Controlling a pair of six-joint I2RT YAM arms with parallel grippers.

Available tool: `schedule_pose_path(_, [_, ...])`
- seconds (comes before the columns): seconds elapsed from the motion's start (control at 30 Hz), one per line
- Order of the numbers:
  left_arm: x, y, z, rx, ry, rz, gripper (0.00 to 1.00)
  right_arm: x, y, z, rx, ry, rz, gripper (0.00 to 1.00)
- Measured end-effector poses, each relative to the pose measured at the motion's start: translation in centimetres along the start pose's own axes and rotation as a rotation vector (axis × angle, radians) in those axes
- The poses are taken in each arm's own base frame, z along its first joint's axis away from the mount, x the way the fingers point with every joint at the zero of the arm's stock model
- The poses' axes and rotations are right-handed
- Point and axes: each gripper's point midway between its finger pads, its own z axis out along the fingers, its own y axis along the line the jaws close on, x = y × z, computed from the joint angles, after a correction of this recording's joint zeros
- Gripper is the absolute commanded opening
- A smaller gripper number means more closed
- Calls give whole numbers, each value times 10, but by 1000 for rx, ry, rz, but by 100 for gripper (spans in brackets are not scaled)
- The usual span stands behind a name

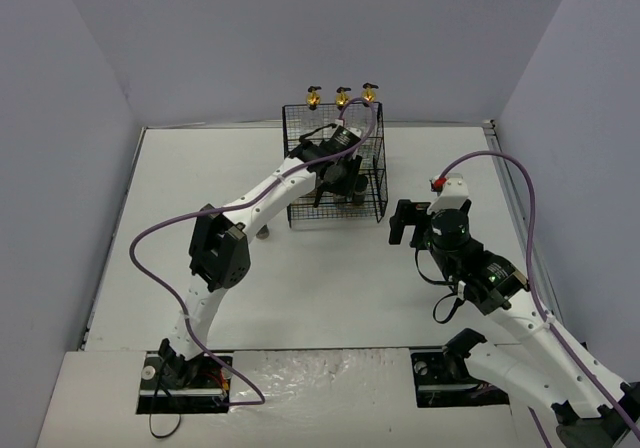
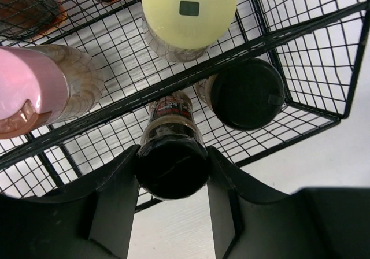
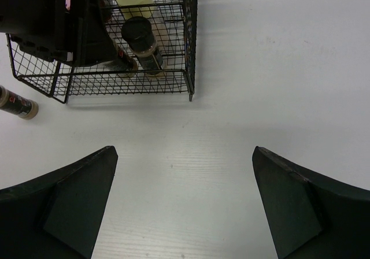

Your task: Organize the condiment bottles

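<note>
My left gripper (image 2: 172,158) reaches into the front of the black wire rack (image 2: 300,33) and is shut on the cap of a small dark black-capped jar (image 2: 169,120) standing in the front row. A second black-capped jar (image 2: 247,94) stands just right of it. Behind them stand the cream-yellow-capped jar (image 2: 188,7) and the pink-capped jar (image 2: 23,91). Three gold spouts (image 1: 342,96) of the tall bottles rise at the rack's back. Another small jar (image 3: 17,104) stands on the table left of the rack. My right gripper (image 3: 184,155) is open and empty over bare table.
The rack (image 1: 372,193) stands at the table's back centre, with the left arm (image 1: 270,193) stretched over its front left. The right gripper (image 1: 403,223) hovers just right of the rack. Grey walls enclose the white table (image 1: 300,298).
</note>
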Motion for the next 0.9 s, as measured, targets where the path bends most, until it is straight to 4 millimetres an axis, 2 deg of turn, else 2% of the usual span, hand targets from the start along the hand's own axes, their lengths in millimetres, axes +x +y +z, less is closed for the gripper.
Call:
schedule_pose_path(0.17, [1, 0, 9, -5, 10, 1, 40, 4, -1, 1, 3, 6, -3, 100])
schedule_pose_path(0.3, [0, 0, 5, -9, 14, 0, 61, 7, -3, 1, 5, 11, -5, 100])
schedule_pose_path(0.43, [-2, 0, 2, -14, 15, -2, 71, 9, -3, 1, 6, 13, -5, 100])
schedule_pose_path(0.77, [1, 2, -1, -21, 26, -1, 77, 10, -3, 1, 6, 13, -4, 100])
schedule_pose_path(0.9, [1, 5, -16, -21, 24, 4, 79, 8, -3, 0, 4, 8, 1, 100])
